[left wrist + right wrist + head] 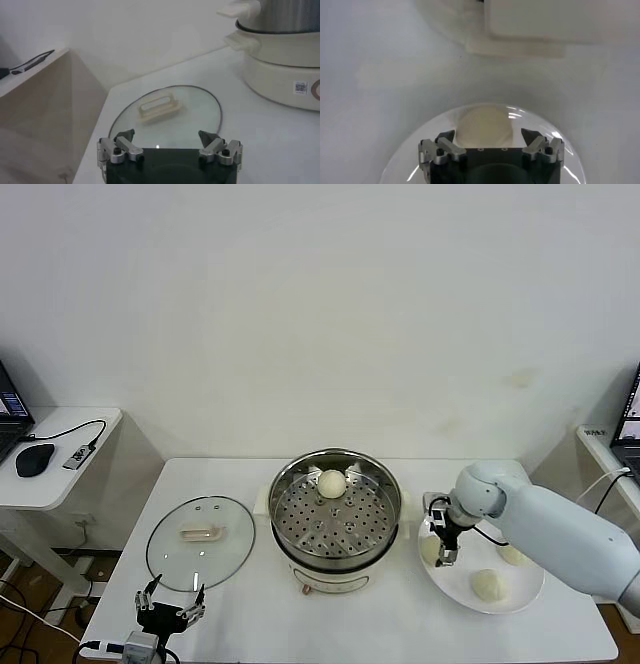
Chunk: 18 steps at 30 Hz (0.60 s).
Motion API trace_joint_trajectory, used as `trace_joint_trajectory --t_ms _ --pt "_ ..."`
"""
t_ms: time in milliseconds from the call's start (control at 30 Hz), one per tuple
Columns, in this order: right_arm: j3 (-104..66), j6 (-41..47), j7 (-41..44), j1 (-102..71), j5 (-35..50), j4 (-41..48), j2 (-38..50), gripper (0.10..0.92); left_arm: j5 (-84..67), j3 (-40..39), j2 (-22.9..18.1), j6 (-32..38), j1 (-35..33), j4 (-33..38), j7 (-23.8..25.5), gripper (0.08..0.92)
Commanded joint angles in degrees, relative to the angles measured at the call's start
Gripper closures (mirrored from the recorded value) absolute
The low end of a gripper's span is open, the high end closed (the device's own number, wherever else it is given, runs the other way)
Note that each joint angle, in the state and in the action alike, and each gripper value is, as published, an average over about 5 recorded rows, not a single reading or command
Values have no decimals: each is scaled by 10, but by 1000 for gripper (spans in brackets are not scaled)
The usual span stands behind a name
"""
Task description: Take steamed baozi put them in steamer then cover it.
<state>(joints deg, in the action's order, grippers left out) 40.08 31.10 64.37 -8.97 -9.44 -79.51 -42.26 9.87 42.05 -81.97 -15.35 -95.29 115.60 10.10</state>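
Note:
One baozi [331, 482] lies in the steel steamer basket [300, 515] on the white pot. Three baozi lie on the white plate [520, 596]: one [432, 550] at its left, one [488, 585] at the front, one [512, 555] at the right. My right gripper [447, 558] hangs open just over the left baozi [484, 127], its fingers on either side of it. The glass cover [200, 542] with its cream handle [159, 105] lies flat on the table left of the steamer. My left gripper [170, 608] is open and empty at the table's front left, near the cover's edge [169, 136].
The pot's side handle [515, 48] is close beside the plate. A side desk [55, 474] with a mouse and cable stands at the far left. Another desk edge [600, 446] is at the far right.

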Motion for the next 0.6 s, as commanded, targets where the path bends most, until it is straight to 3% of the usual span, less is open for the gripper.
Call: trace_joint_trajectory --t_ms 33,300,600 --pt "-3 -2 -3 -4 -1 2 4 279 0 0 1 0 0 -1 0 177" --pt "-12 2 0 -6 4 -3 18 477 0 -3 0 0 3 -3 1 177" --pt "32 19 31 98 82 -60 92 498 1 -5 -1 0 7 -3 1 177"
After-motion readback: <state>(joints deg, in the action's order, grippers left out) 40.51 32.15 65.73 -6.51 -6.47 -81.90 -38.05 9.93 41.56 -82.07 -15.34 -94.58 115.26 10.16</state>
